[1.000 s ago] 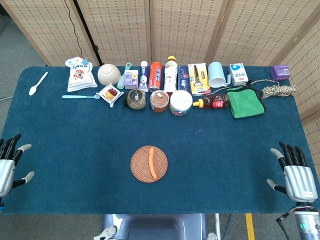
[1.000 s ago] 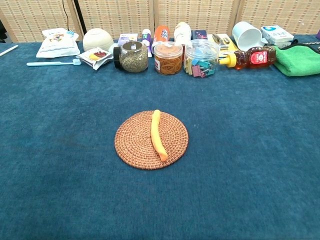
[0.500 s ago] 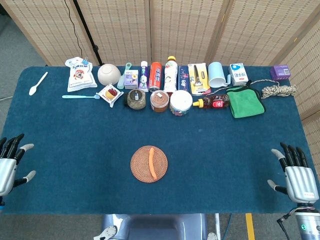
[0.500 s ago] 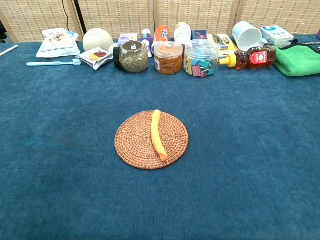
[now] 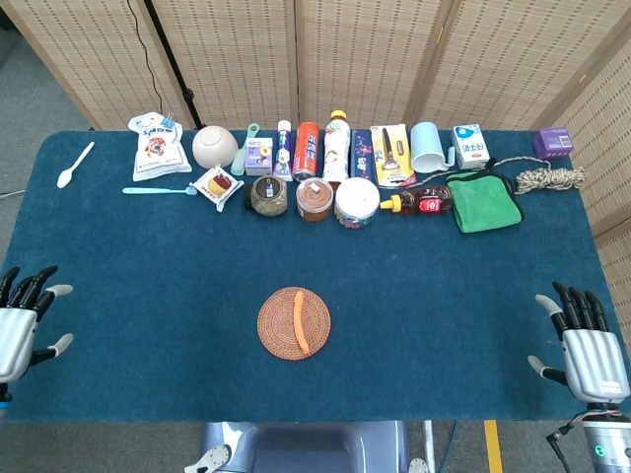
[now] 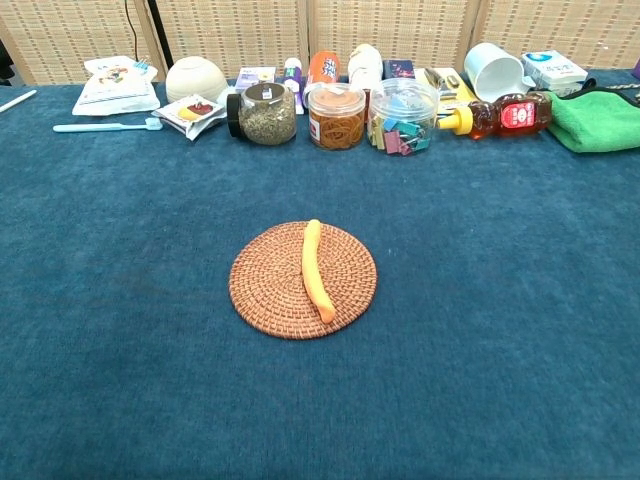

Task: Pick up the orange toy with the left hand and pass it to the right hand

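The orange toy (image 5: 301, 321) (image 6: 316, 268), a long thin carrot-like stick, lies on a round woven mat (image 5: 276, 325) (image 6: 265, 285) near the table's front middle. My left hand (image 5: 22, 320) hovers at the front left edge of the table, fingers spread and empty, far left of the toy. At the front right edge my right hand (image 5: 587, 345) is also spread with nothing in it. Neither hand shows in the chest view.
A row of items lines the back: pouch (image 5: 158, 145), bowl (image 5: 214, 146), jars (image 5: 268, 194), bottles (image 5: 335, 148), mug (image 5: 427, 146), green cloth (image 5: 483, 202), rope (image 5: 548, 177). A white spoon (image 5: 75, 164) and a toothbrush (image 5: 158, 190) lie at the back left. Blue cloth covers the table (image 5: 148, 266).
My left hand has shifted slightly, its fingers a little further up and in over the table edge. The right hand and the toy stay where they were.
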`<act>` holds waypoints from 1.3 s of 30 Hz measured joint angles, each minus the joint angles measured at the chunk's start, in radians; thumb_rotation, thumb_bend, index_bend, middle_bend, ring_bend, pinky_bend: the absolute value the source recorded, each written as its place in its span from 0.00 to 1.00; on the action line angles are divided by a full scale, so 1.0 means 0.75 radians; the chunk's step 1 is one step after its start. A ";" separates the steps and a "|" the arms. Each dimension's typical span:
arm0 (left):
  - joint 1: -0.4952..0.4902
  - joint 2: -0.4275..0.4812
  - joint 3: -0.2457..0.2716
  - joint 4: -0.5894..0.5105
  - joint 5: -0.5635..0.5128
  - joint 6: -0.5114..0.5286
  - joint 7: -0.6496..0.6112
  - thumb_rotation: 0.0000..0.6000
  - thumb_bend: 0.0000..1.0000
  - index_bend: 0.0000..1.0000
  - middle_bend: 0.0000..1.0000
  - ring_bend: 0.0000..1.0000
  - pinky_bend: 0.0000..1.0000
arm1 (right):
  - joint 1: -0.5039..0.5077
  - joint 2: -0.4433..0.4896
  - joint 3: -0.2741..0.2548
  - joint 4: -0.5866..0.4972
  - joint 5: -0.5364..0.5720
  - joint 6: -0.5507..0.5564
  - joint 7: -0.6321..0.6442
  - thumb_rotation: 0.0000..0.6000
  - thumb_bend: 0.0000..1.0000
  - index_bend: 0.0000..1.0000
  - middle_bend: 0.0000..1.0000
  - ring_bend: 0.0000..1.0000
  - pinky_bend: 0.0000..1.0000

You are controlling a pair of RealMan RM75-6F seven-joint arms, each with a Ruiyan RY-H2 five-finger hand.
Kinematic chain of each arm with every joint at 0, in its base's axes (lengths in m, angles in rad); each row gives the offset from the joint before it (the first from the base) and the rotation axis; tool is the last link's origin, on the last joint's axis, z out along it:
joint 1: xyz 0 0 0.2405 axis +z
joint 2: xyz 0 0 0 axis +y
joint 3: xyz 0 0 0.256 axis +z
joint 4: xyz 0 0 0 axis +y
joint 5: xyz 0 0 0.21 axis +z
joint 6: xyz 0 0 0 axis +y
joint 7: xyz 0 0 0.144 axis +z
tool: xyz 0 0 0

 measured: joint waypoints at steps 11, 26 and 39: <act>-0.079 -0.013 -0.003 0.056 0.054 -0.080 -0.018 1.00 0.24 0.44 0.20 0.22 0.16 | 0.010 0.009 0.001 -0.036 0.004 -0.016 -0.048 1.00 0.00 0.18 0.06 0.06 0.01; -0.343 0.002 -0.008 0.104 0.202 -0.325 -0.183 1.00 0.25 0.45 0.18 0.16 0.15 | 0.000 0.030 -0.010 -0.085 -0.007 -0.006 -0.099 1.00 0.00 0.18 0.06 0.06 0.01; -0.607 -0.057 -0.011 0.138 0.317 -0.544 -0.237 1.00 0.32 0.45 0.13 0.09 0.08 | -0.001 0.028 -0.013 -0.093 -0.012 -0.006 -0.111 1.00 0.00 0.18 0.06 0.06 0.01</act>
